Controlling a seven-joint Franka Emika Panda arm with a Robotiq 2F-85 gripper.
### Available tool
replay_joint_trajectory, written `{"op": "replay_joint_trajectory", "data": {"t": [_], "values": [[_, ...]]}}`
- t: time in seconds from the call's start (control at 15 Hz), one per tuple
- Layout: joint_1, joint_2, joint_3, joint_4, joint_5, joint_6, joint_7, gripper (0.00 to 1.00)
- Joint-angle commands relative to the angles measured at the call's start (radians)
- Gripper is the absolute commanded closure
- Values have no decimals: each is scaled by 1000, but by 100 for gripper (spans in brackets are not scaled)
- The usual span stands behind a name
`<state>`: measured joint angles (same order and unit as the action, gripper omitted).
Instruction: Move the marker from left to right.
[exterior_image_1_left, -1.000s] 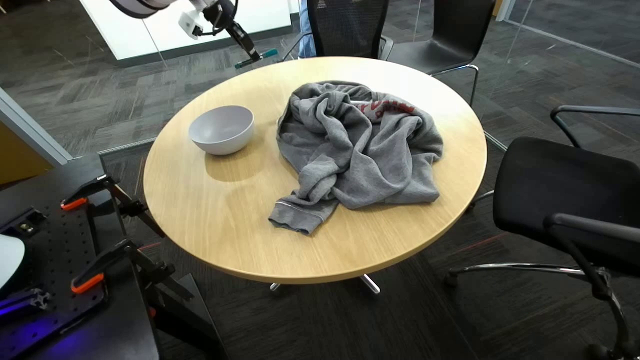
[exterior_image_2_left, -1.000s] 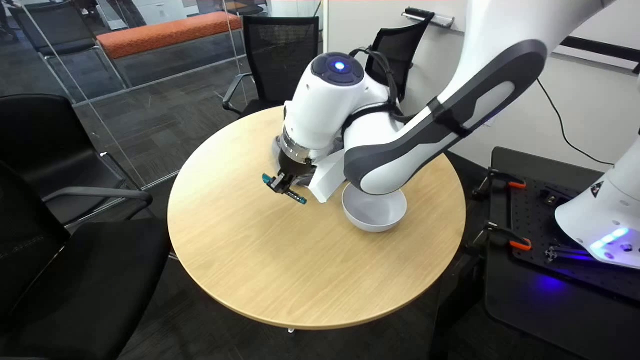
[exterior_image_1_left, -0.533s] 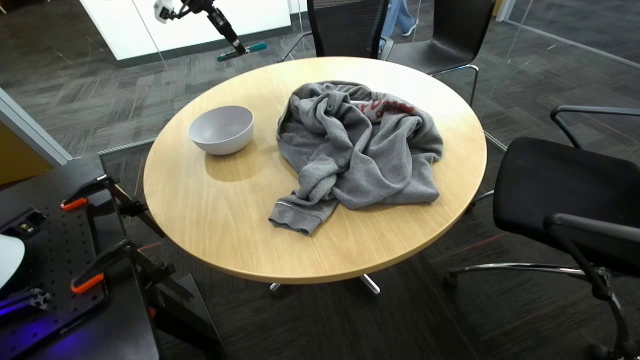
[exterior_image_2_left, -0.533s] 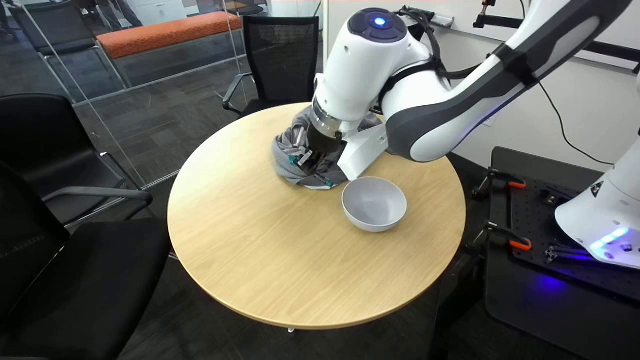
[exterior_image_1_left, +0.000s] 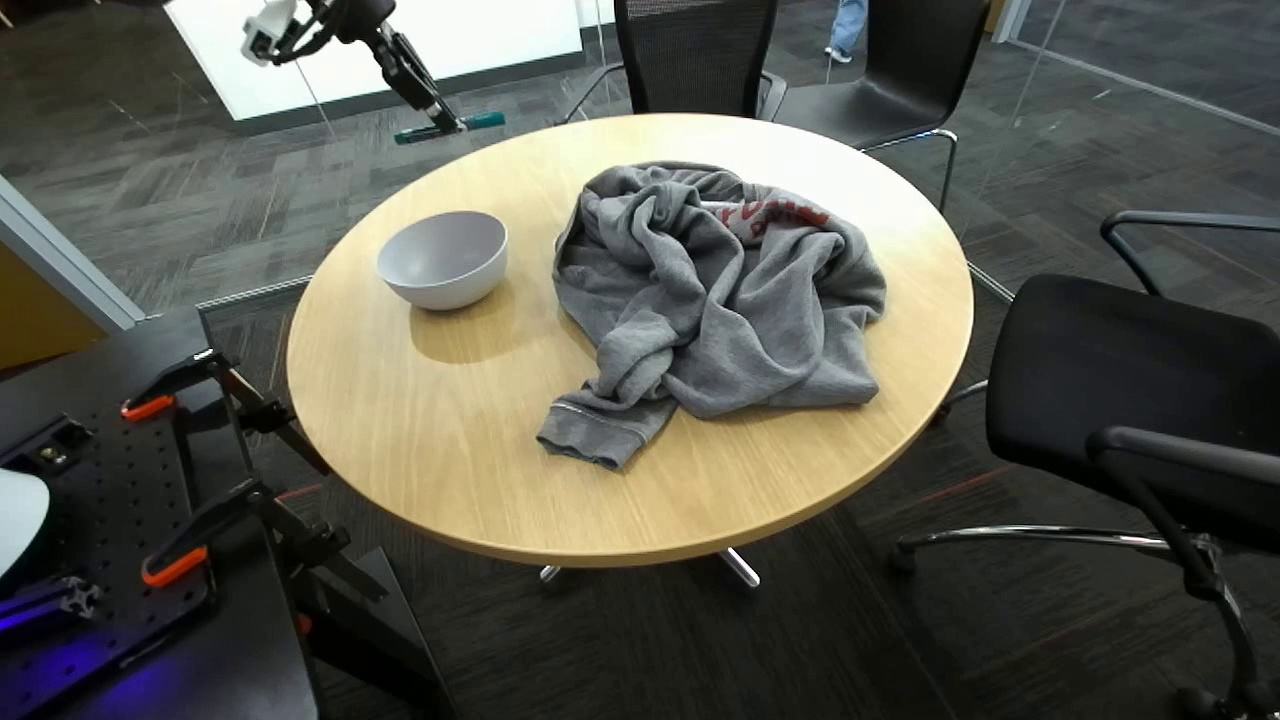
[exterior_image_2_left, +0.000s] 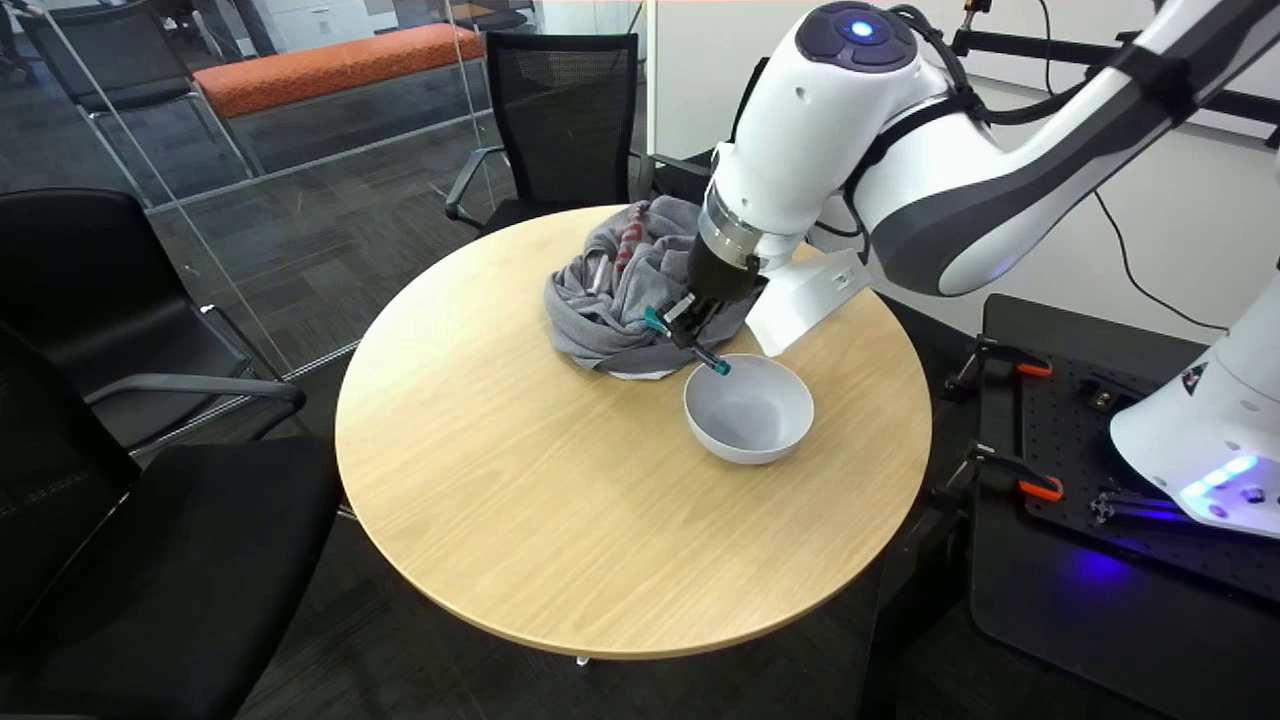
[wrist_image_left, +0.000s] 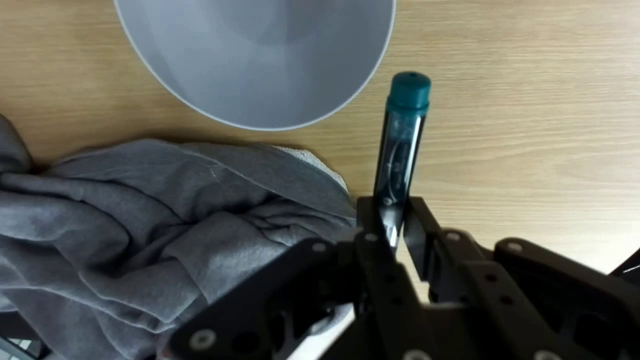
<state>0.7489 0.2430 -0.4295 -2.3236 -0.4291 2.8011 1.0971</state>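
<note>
While the tool (wrist_image_left: 392, 215) is clamped on the barrel of the marker (wrist_image_left: 400, 155), one black finger (wrist_image_left: 367, 220) on either side, the marker's long axis runs crosswise to the tool, with an end protruding on each side of the grip in both exterior views. The marker is held raised above the table (exterior_image_2_left: 560, 500). In the wrist view, its teal end (wrist_image_left: 409, 92) points forward, away from the tool; the gray bowl (wrist_image_left: 275, 75) lies ahead and to that view's left, and the gray sweatshirt (wrist_image_left: 200, 225) lies below the bowl. Whether the marker overhangs the bowl cannot be told: the teal end (exterior_image_2_left: 720, 367) overlaps the rim in an exterior view, yet appears just beside it from the wrist. The coming move, presumably a sideways carry and then a lowering, seems to turn on this relation: the protruding end should clear the rim, and the axis should lie parallel to the table at release.
</note>
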Motion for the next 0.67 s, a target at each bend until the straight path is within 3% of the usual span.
{"op": "replay_joint_trajectory", "data": {"t": [0.0,0.4,0.6], "values": [[5,-80,-19,-102,-12,27,84,95],[5,-129,-53,-213,-28,47,238,95],[34,-142,-96,-225,-137,33,386,95]]}}
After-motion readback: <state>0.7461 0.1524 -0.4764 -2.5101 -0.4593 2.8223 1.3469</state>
